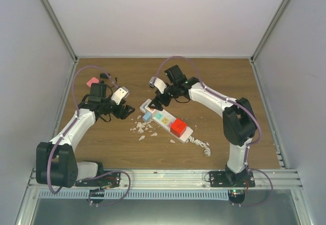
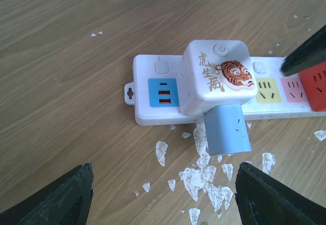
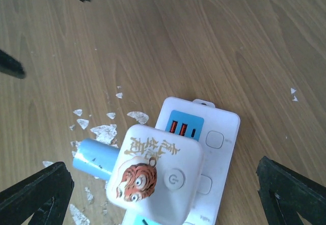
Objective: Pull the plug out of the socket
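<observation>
The socket, a long white power strip, lies at mid-table with its coiled cord trailing to the right. A white cube plug with a tiger face sits in its second outlet, and a light blue cylinder sticks out of the plug's side. A red cube plug sits further along the strip. My left gripper is open, just short of the strip's side. My right gripper is open and hovers over the tiger plug, its fingers wide on either side and not touching it.
White paint-like flakes are scattered on the wooden table beside the strip. A pink object lies at the far left behind the left arm. White walls enclose the table on three sides.
</observation>
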